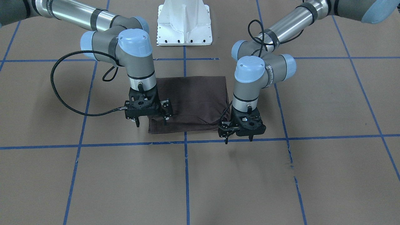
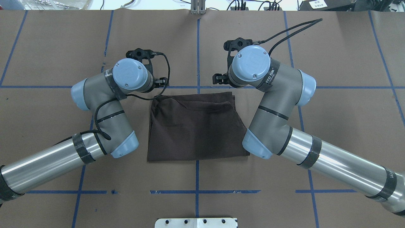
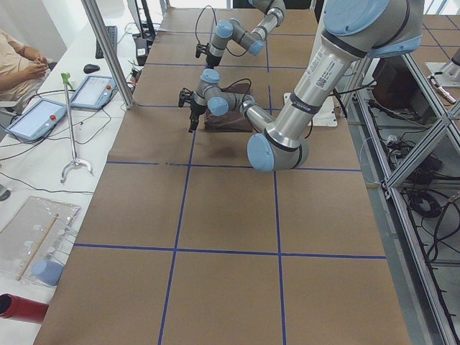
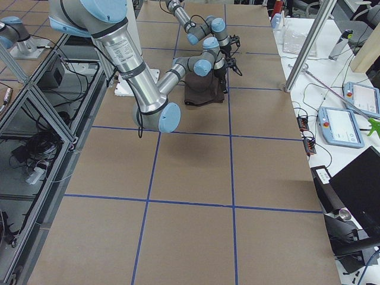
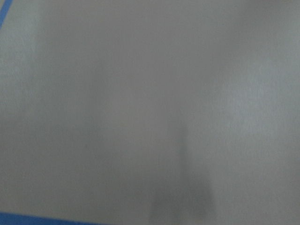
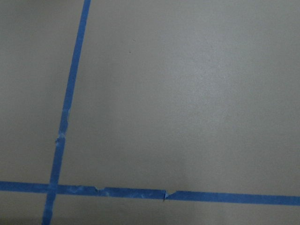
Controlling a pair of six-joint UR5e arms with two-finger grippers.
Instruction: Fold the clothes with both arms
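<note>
Shirt [image 1: 193, 100]: brown, folded to a rectangle, flat on the table [image 1: 312, 175], straight out from the base [image 1: 184, 23].
My left claw [image 1: 238, 140]: jaws spread, empty, at the shirt corner farthest from the base.
My right claw [image 1: 151, 125]: jaws spread, empty, straddling the other far corner.

Left silver-tubed, grey-jointed robot arm [image 2: 107, 107] and matching right arm [image 2: 275, 104]: both are wearing light-blue round caps (small screws dotting each), black strap bands, and are trailing looping black braided cables [image 1: 52, 80].
</note>
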